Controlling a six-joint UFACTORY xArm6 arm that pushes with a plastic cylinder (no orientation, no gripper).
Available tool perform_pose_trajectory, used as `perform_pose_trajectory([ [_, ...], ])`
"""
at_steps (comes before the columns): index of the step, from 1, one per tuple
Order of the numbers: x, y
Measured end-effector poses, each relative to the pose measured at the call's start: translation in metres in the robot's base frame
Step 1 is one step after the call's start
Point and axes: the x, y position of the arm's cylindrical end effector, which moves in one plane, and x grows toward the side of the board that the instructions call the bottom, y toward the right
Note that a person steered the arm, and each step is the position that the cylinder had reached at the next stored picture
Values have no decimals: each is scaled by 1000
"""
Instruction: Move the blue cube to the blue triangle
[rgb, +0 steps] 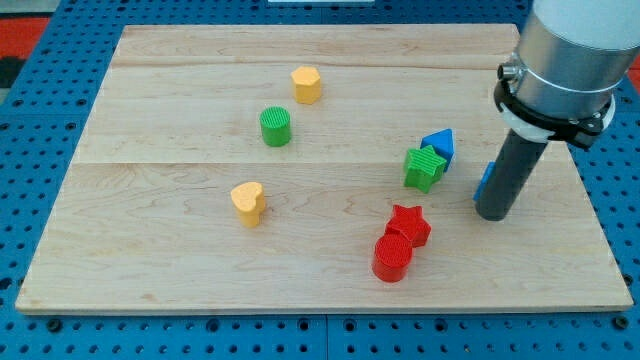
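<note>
One table (180, 250): pale wood planks.
Blue cube (484, 181): mostly hidden, touching my tip (493, 214) on the view's left.
Blue triangle (439, 144): ridged, touching green star (424, 168).
Gripper: none fitted; state cannot be told.

Blue triangle (439, 144), green star (424, 167), red star (409, 225), pale wooden board (180, 250)

Single camera view, looking down at a slant from beyond the board's (300, 260) bottom edge, taking in nearly the whole wooden top. It is sitting fairly close; the arm's housing (572, 60) is cropping out at the view's top right, above my tip (493, 214).
</note>
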Motion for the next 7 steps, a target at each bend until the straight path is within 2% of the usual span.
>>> perform_pose_trajectory([
  [4,-15,68],
  [7,-26,69],
])
